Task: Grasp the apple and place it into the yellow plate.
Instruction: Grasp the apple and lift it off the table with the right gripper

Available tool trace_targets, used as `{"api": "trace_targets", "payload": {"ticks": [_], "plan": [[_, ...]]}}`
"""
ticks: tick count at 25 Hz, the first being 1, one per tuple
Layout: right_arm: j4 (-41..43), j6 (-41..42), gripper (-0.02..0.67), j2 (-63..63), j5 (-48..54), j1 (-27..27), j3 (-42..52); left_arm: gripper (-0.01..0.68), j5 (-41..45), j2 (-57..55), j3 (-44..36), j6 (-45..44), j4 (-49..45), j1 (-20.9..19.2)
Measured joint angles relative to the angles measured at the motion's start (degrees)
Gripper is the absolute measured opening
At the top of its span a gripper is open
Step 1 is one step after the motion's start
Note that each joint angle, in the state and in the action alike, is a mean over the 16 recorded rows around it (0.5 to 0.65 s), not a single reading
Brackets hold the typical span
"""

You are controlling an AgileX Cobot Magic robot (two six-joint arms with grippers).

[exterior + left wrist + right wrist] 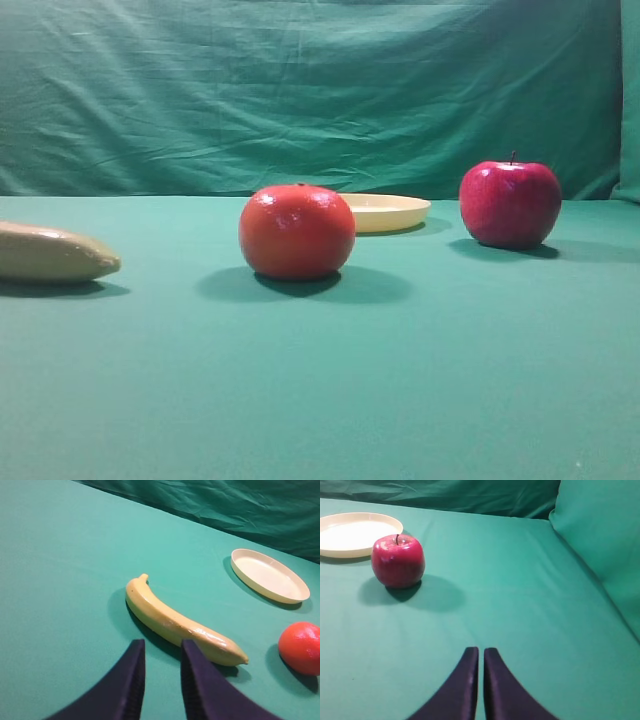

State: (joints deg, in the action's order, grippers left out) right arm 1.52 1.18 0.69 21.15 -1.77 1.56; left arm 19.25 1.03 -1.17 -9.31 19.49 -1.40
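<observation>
Right wrist: apple (398, 561) beside yellow plate (357, 534)

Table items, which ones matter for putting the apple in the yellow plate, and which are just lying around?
For the job:
apple, standing on the cloth, apart from the plate
yellow plate, nothing in it

Just lying about:
orange-red fruit
banana

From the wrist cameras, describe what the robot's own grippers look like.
Only the fingers show. The left gripper has two dark navy-black, smooth, matte fingers that curve and taper to blunt tips. The right gripper looks the same. No cables, markings or arm links are visible.
</observation>
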Motion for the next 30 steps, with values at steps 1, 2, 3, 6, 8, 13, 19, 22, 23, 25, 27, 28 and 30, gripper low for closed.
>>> {"api": "trace_targets", "payload": {"ticks": [1,2,3,6,8,13,19,22,23,25,27,28,30], "plan": [[0.0,0.0,0.000,0.0,0.0,0.0,0.0,0.157,0.0,0.0,0.0,0.0,0.0,0.0],[0.0,0.0,0.000,0.0,0.0,0.0,0.0,0.157,0.0,0.0,0.0,0.0,0.0,0.0],[0.0,0.0,0.000,0.0,0.0,0.0,0.0,0.157,0.0,0.0,0.0,0.0,0.0,0.0],[0.0,0.0,0.000,0.0,0.0,0.0,0.0,0.157,0.0,0.0,0.0,0.0,0.0,0.0],[0.0,0.0,0.000,0.0,0.0,0.0,0.0,0.157,0.0,0.0,0.0,0.0,0.0,0.0],[0.0,0.0,0.000,0.0,0.0,0.0,0.0,0.157,0.0,0.0,0.0,0.0,0.0,0.0],[-2.6,-0.3,0.000,0.0,-2.8,0.0,0.0,0.157,0.0,0.0,0.0,0.0,0.0,0.0],[-5.2,-0.5,0.000,0.0,-6.6,0.0,0.0,0.157,0.0,0.0,0.0,0.0,0.0,0.0],[-6.0,-0.6,0.000,0.0,-7.9,0.0,0.0,0.157,0.0,0.0,0.0,0.0,0.0,0.0],[-7.6,-0.8,0.000,0.0,-10.4,0.0,-0.2,0.157,0.0,0.0,0.0,0.0,0.0,0.0],[-9.2,-0.9,0.000,0.0,-12.8,0.0,-0.5,0.157,0.0,0.0,0.0,0.0,0.0,0.0],[-10.0,-1.0,0.000,-0.1,-14.0,0.0,-0.8,0.157,0.0,0.0,0.0,0.0,0.0,0.0],[-11.5,-1.1,0.000,-0.6,-16.1,0.0,-1.6,0.157,0.0,0.0,0.0,0.0,0.0,0.0]]}}
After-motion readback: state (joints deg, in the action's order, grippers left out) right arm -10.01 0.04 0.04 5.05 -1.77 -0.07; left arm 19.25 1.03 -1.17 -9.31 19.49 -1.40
